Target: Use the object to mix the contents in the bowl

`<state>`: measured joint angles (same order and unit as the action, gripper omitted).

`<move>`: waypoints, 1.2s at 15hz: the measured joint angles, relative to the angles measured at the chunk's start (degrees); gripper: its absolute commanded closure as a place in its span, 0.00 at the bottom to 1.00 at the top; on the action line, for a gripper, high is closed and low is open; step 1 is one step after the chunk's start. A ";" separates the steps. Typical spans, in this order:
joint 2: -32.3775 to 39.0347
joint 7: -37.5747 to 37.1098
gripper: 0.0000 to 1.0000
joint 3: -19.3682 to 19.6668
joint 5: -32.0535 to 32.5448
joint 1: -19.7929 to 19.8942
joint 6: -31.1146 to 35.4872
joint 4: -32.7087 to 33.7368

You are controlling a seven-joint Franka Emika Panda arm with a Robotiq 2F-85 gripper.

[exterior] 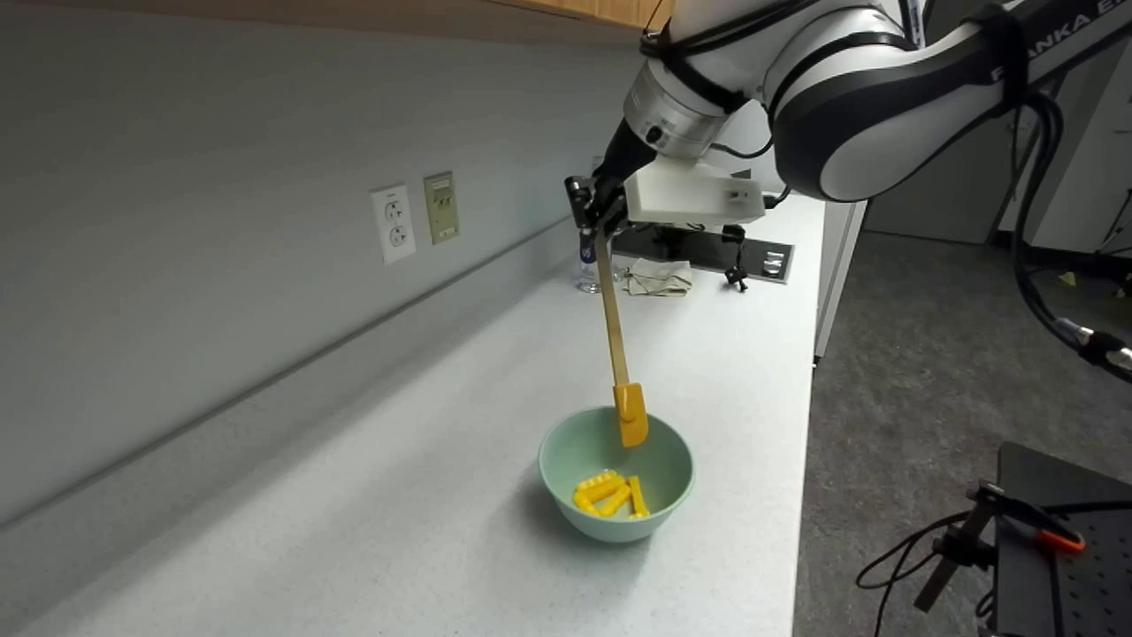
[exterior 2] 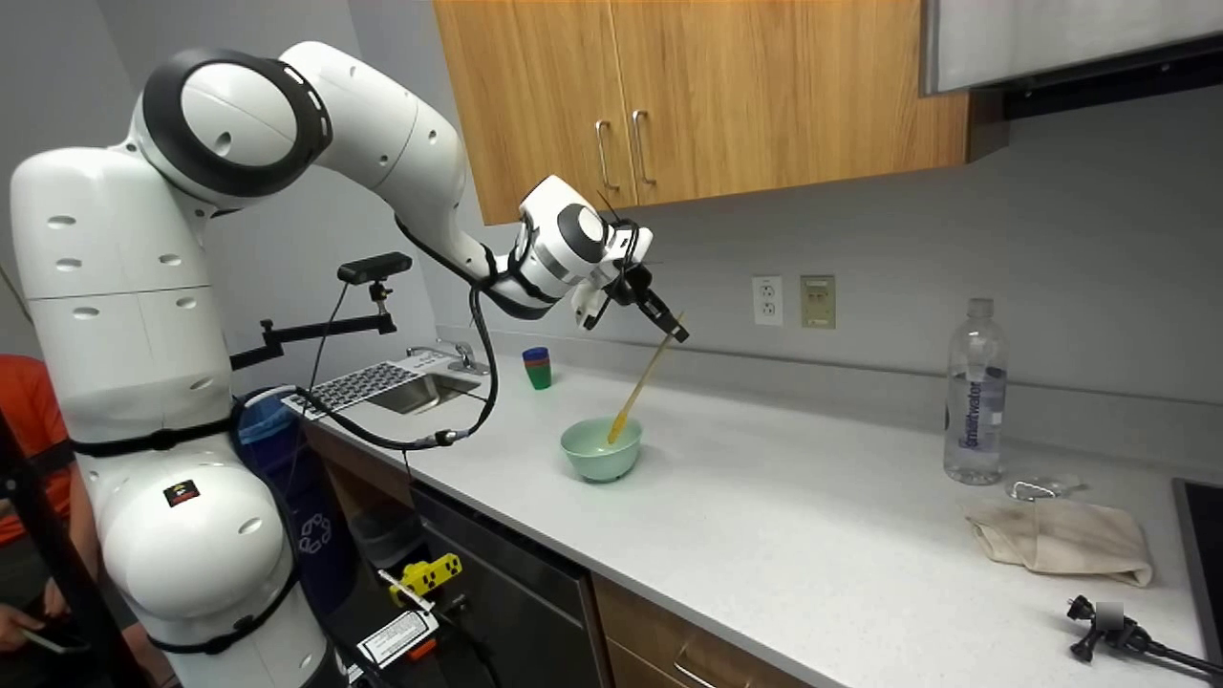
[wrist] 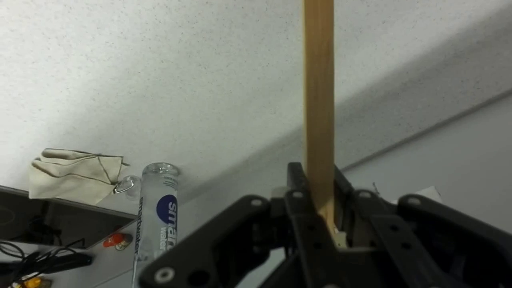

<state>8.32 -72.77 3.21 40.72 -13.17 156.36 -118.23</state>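
The bottle (wrist: 158, 219), near eight o'clock in the wrist view, reads “smart water”. “ANKA E” shows on the arm (exterior: 871, 115) at two o'clock in an exterior view, the rest covered or cut off. The bin (exterior 2: 325, 502) at eight o'clock in an exterior view bears a recycling sign (exterior 2: 313, 533). In an exterior view the bowl (exterior: 616, 531) on the counter (exterior: 398, 522) holds yellow pieces (exterior: 603, 489) toward six o'clock; the blade (exterior: 631, 416) of the spatula (exterior: 615, 341) shows within the rim between twelve and one, apart from them. Stacked cups (exterior 2: 538, 368) stand at eleven o'clock from the bowl in an exterior view. The gripper (wrist: 319, 176) is closed to the spatula's thickness, a finger on each side near its top end.
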 measured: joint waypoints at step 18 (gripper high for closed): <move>4.63 -24.89 0.96 0.34 19.56 -4.57 -0.29 0.44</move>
<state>12.95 -97.66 3.56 60.28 -17.74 156.07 -117.79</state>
